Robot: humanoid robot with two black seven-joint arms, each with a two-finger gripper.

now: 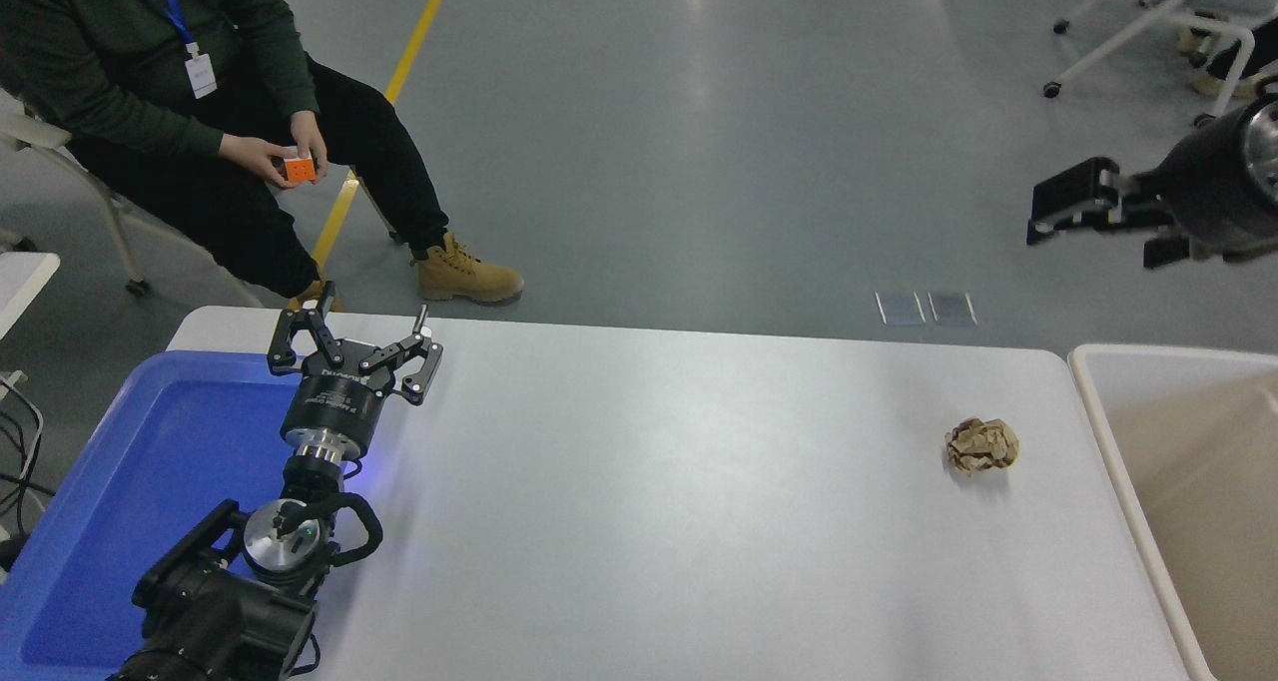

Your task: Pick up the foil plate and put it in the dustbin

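The foil plate showed in the head view: on the white table (639,481), not in either gripper, and not in the visible part of the dustbin (1188,481), whose beige inside ran off the right edge. The plate lay at the right, near the bin, but its heading or long axis could not be told. Judging from this alone, the plate still sat on the table and the pickup was not yet begun.

The right gripper (1093,217) hung high at the upper right, well above the floor beyond the table and apart from the bin, its fingers spread and carrying nothing. The left gripper (354,346) was parked at the lower left over the far edge of the blue tray (130,461), its fingers splayed wide and empty.

The crumpled brown foil plate (981,445) lay on the table near the bin, touching nothing. A seated person (180,92) at the far left held a small orange cube (300,169) in both hands, well clear of the robot.
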